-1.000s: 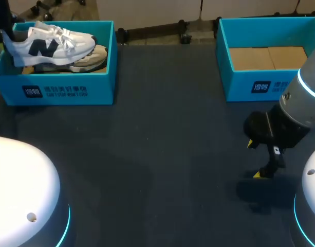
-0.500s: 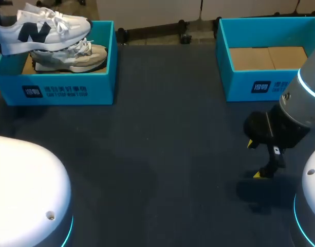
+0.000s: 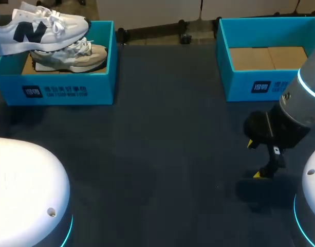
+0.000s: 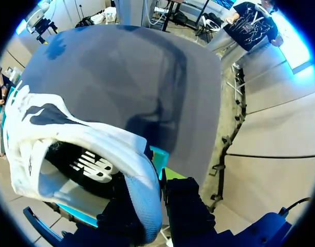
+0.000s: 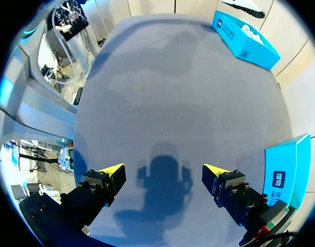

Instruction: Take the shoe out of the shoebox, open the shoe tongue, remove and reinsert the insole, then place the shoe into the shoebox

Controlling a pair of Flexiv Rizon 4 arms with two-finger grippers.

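A white shoe with a navy letter on its side hangs level above the left blue shoebox, toe pointing right. In the left wrist view my left gripper is shut on the heel collar of this shoe, one finger inside the opening and one outside. In the head view that gripper is almost off the left edge. A second, beige shoe lies in the box under it. My right gripper hovers open over the table's right front, with nothing between its fingers.
An open blue shoebox with a bare cardboard floor stands at the back right, just behind my right arm. Dark table surface stretches between the two boxes. The two arms' white bases fill the front corners.
My left gripper has lifted the white shoe up and slightly left, from resting inside the left box to above its rim. The right arm has not moved.
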